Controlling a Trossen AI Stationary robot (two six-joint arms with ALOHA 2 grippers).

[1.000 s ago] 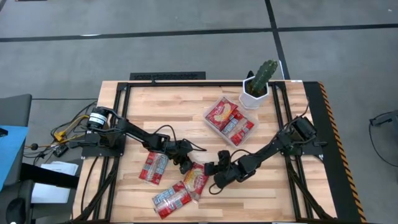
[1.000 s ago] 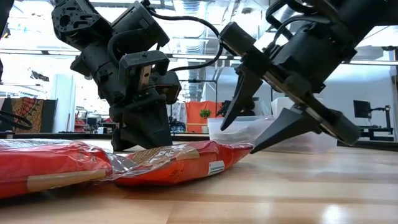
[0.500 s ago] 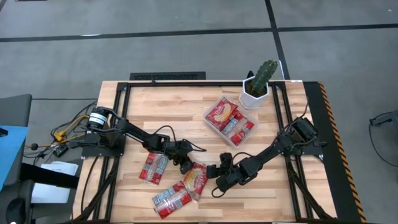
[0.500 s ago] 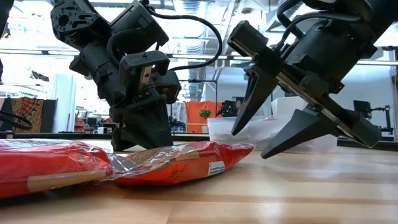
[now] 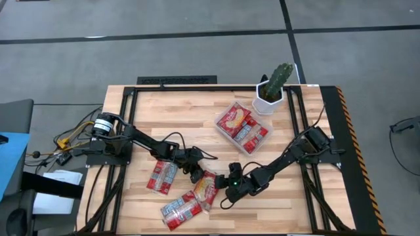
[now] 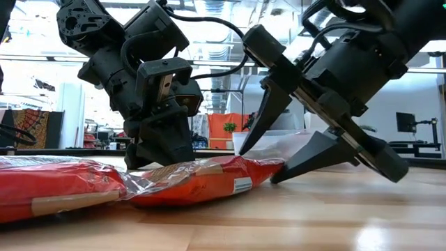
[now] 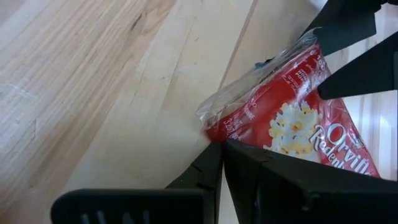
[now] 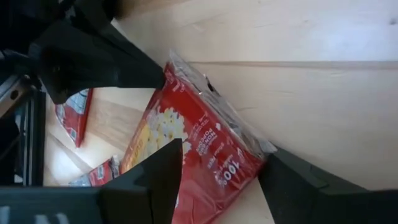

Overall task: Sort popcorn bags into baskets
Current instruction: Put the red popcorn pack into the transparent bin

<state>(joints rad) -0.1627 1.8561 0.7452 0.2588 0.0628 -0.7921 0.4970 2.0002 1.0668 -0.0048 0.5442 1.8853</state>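
A red and white popcorn bag (image 5: 206,187) lies flat on the wooden table, near its front edge. My left gripper (image 5: 195,174) is shut and stands at the bag's far-left end. My right gripper (image 5: 225,188) is open and low at the bag's right side. In the right wrist view its two fingers stand on either side of the bag (image 8: 194,134). Two more bags (image 5: 163,177) (image 5: 180,210) lie flat to the left and front. The clear tray (image 5: 223,130) sits farther back with several bags inside. My left gripper presses its shut fingertips (image 7: 222,148) down on the bag's clear sealed end (image 7: 214,124), at one corner. It comes slanting down from the table's far left. The bag stays flat on the table. My right gripper: I cannot tell whether its open fingers (image 8: 163,163) touch the bag.
A white pot with a green cactus (image 5: 272,92) stands just behind the tray near the far right. Black frame rails (image 5: 125,105) run along the table's sides. Bare wood (image 5: 177,118) lies between the arms and the far edge.
My right gripper has moved a little toward the table's left and down, from beside the bag to where its open fingers straddle the bag's right end. The bag has not shifted.
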